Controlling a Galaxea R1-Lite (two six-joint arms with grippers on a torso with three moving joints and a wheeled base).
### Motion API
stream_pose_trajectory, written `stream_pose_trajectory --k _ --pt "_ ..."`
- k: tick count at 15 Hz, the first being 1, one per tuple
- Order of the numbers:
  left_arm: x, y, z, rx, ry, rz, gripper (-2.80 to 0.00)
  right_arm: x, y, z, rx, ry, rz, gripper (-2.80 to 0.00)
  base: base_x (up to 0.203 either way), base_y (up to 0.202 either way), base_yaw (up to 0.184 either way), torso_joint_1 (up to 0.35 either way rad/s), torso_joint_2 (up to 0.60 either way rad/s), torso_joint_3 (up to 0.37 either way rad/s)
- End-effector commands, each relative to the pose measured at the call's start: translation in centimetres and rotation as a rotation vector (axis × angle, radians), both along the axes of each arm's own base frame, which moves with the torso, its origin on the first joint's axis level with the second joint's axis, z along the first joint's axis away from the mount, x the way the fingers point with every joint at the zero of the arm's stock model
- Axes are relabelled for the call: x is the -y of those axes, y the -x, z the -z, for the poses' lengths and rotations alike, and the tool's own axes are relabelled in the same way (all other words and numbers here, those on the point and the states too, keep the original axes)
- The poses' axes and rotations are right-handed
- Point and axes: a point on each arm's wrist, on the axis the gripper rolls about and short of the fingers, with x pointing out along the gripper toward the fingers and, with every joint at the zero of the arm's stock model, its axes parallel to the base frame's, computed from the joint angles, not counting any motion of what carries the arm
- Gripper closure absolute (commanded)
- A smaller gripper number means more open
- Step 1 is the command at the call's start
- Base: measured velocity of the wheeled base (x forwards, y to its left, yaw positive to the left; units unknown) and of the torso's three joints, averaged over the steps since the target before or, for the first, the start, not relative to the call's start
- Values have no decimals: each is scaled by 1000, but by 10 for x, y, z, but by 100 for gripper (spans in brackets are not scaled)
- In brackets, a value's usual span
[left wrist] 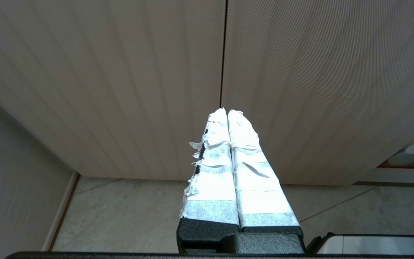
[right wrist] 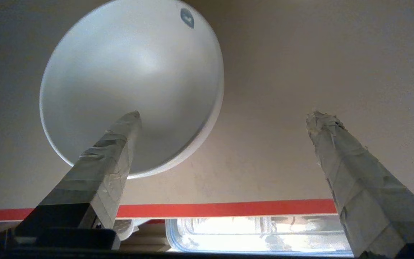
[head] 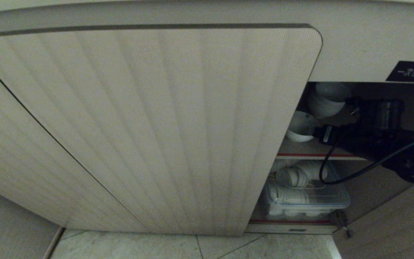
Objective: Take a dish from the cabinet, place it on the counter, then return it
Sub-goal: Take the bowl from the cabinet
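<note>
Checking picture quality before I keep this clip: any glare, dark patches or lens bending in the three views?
Head view: dim, the ribbed beige cabinet door bowed by the lens, the right gripper a dark shape. Left wrist view: white-taped fingers overexposed. Right wrist view: clear plastic container blown out.

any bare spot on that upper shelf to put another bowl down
Yes: beside the white bowl, the brown upper shelf lies bare from the bowl's rim to its red front edge, right where the open right pincer points. The lower shelf is crowded: a clear container full of white dishes fills it.
</note>
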Motion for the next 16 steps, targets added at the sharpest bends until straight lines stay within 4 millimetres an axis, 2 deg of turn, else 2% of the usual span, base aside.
stream_pose_trajectory --k 1,16 --pt "0 0 0 1 0 0 0 0 -2 0 5 -2 1 -280 0 0 0 0 0 0" --pt "0 0 0 1 0 0 0 -2 -17 -7 -50 -29 3 -280 0 0 0 0 0 0"
